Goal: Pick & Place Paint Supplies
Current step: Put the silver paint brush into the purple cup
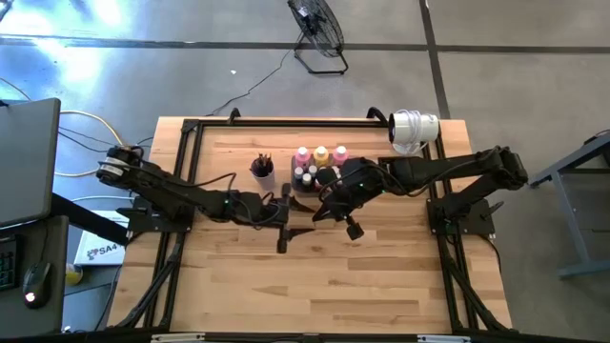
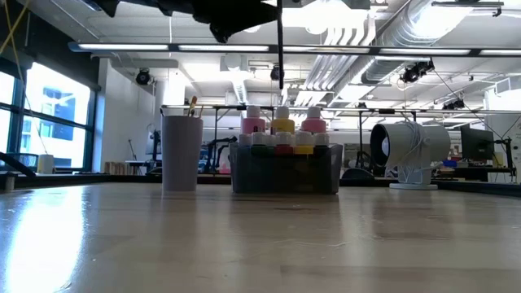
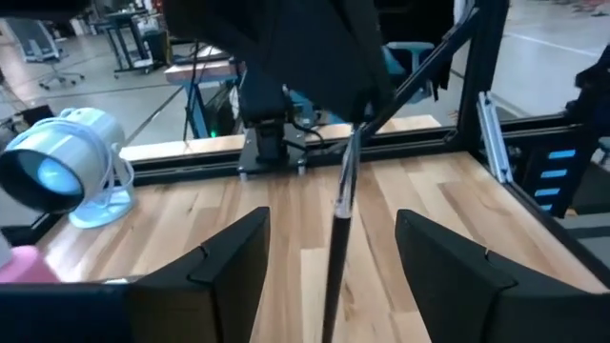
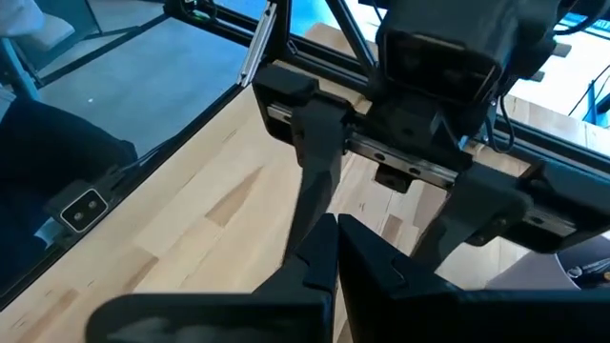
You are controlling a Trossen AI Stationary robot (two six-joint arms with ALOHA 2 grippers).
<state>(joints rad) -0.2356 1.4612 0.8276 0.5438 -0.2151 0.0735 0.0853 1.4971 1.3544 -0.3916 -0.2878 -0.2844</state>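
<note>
A thin dark paintbrush (image 3: pixel 341 205) hangs upright from my right gripper (image 1: pixel 322 210), which is shut on it above the table's middle. My left gripper (image 3: pixel 332 217) faces it, open, one finger on either side of the brush and apart from it. In the low view the brush (image 2: pixel 279 49) hangs well clear of the table top. Behind it stands the dark tray (image 2: pixel 285 172) with pink (image 2: pixel 253 122) and yellow (image 2: pixel 282 123) paint bottles and small capped ones. More brushes stand in the grey cup (image 2: pixel 181 153) to its left. My right gripper holds the paintbrush by its upper end (image 3: pixel 355 133); the gripper's own dark body hides the place of contact. The brush hangs below the fingers, nearly upright and clear of the table.
A white fan-like device (image 1: pixel 415 129) stands at the table's far right corner. The tray (image 1: pixel 319 171) and cup (image 1: pixel 262 170) sit near the far edge, just beyond both grippers. The near half of the wooden table top (image 1: pixel 315 286) is bare wood.
</note>
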